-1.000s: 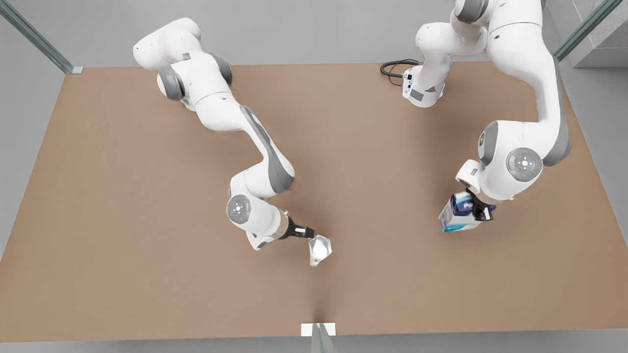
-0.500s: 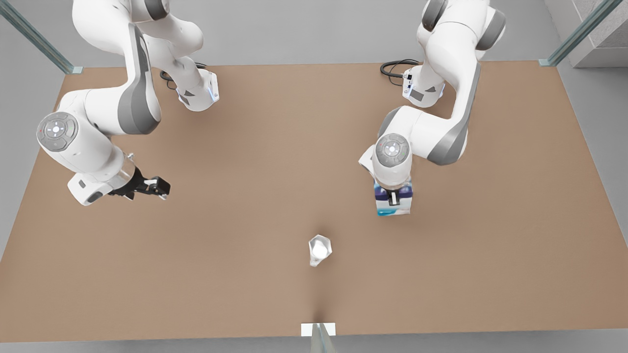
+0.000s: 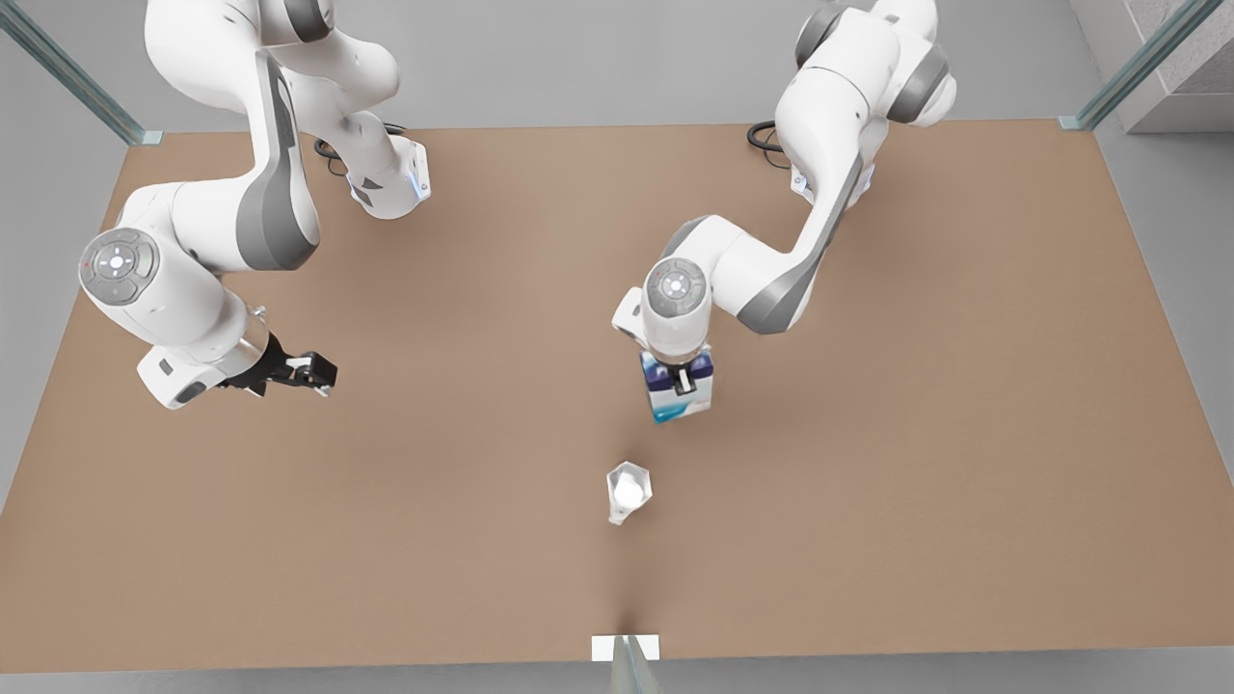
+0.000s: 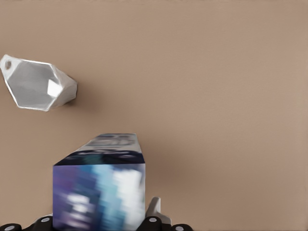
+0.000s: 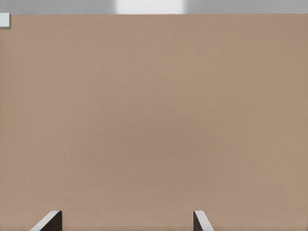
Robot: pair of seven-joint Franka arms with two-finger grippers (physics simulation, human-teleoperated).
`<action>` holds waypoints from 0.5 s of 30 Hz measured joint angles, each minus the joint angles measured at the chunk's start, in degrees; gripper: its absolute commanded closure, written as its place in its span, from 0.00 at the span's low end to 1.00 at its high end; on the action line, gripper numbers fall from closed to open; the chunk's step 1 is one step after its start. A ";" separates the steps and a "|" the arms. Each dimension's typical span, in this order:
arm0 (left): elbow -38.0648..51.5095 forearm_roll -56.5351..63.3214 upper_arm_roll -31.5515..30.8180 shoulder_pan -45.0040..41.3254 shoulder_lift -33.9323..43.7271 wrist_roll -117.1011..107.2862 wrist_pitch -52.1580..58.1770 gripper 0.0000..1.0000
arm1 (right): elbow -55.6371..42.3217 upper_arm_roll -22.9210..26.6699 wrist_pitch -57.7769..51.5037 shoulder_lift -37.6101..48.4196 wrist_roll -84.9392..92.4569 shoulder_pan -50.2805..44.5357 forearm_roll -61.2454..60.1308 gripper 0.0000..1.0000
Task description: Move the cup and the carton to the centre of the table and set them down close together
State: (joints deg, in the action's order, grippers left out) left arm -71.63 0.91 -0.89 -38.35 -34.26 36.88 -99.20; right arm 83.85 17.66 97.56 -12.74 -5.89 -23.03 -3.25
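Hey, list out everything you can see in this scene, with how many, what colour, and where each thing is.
Small pale grey-white faceted cup: one, standing alone on the table near the middle, toward the near edge in the front view.
Small rectangular white carton with a dark blue-purple band and teal bottom edge: one, held by the left claw, just beyond the cup.
Large light brown matte table: one, under everything.
Black cables: by the arm bases at the far edge.
Left claw: one, black-fingered, shut on the carton.
Right claw: one, black, open, waiting over the table on the front view's left.
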 measured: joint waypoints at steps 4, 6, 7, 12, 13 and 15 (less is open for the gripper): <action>0.03 -1.74 -0.53 -3.48 -3.81 0.00 -5.36 0.50 | -0.09 0.00 0.07 -0.07 -0.09 0.00 0.00 0.00; -0.12 -2.07 -1.05 -3.58 -4.83 0.31 -6.24 0.50 | -0.09 0.00 0.09 -0.10 -0.09 0.00 0.00 0.00; -0.49 -2.19 -1.06 -3.57 -5.02 0.79 -6.24 0.49 | -0.17 0.00 0.09 -0.10 -0.17 -0.05 0.00 0.00; -0.62 -2.07 -0.97 -4.60 -7.52 1.18 -7.01 0.48 | -0.18 0.00 0.07 -0.09 -0.44 -0.18 0.00 0.00; -0.64 -1.70 -1.02 -4.62 -7.94 1.15 -8.03 0.43 | -0.18 0.00 0.09 -0.10 -0.44 -0.14 0.00 0.00; -0.60 -1.52 -1.00 -5.05 -8.58 0.89 -8.91 0.27 | -0.18 0.00 0.17 -0.18 -0.44 -0.16 0.00 0.00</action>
State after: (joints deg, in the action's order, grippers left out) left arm -72.23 -0.61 -1.89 -43.40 -42.84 37.77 -108.11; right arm 83.67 17.66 97.73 -12.92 -6.33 -23.19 -3.25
